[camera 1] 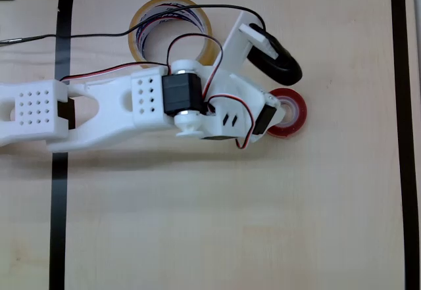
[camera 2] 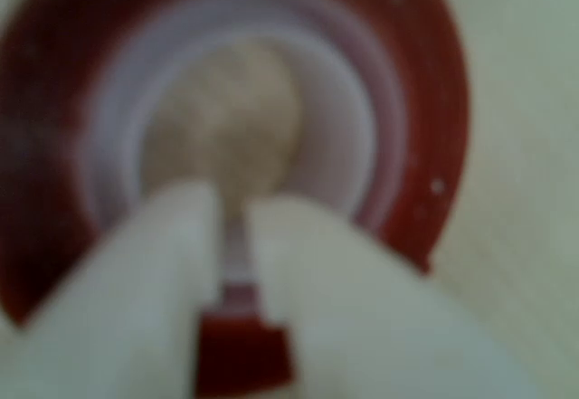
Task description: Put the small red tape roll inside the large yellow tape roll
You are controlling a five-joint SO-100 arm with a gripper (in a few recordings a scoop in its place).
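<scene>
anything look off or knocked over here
Nothing stands out. The red roll and yellow roll both lie flat and apart on the table, with the hand shut and empty at the red roll's hole.

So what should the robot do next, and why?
Probably lift straight up a little. In the wrist view the white pincer looks shut and empty over the small glossy red tape ring, which in the overhead view lies flat on the wooden table, apart from the big translucent yellow tape ring it must go inside.
</scene>
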